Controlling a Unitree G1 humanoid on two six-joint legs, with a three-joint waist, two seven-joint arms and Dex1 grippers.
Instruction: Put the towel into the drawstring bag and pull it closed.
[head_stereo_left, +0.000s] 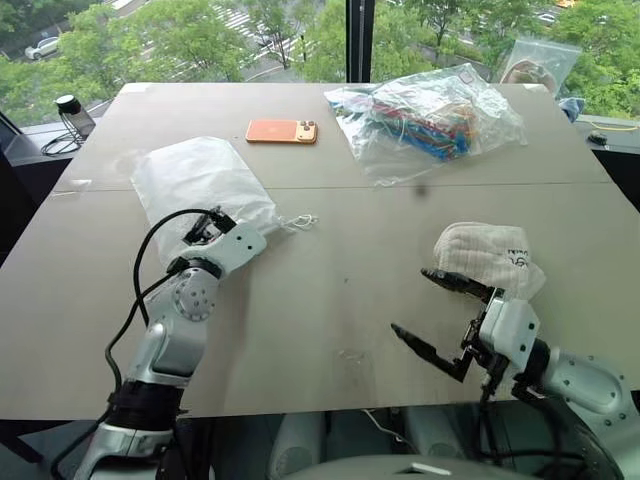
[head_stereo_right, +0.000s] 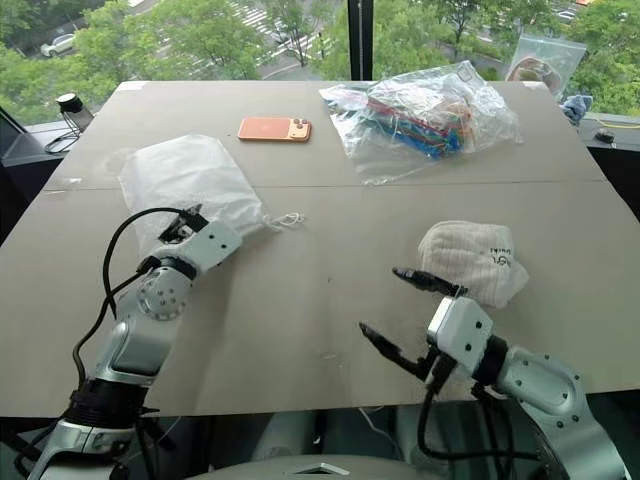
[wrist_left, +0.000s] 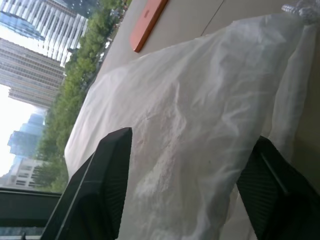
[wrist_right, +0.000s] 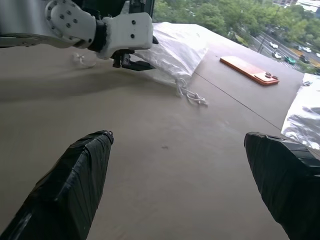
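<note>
The drawstring bag (head_stereo_left: 200, 180), translucent white, lies flat on the table's left half, its thin white cord (head_stereo_left: 301, 221) trailing off its right corner. My left gripper (head_stereo_left: 208, 226) is at the bag's near edge. In the left wrist view its fingers (wrist_left: 102, 190) stand apart with the bag's thin fabric (wrist_left: 200, 125) between them. The cream towel (head_stereo_left: 492, 256) lies bunched at the near right. My right gripper (head_stereo_left: 410, 300) is open and empty just left of the towel, and its upper finger overlaps the towel's near edge.
An orange phone (head_stereo_left: 282, 131) lies behind the bag. A clear plastic bag of colourful items (head_stereo_left: 425, 115) sits at the back centre-right, with another clear bag (head_stereo_left: 540, 62) at the far right corner. A seam (head_stereo_left: 400, 185) runs across the table's middle.
</note>
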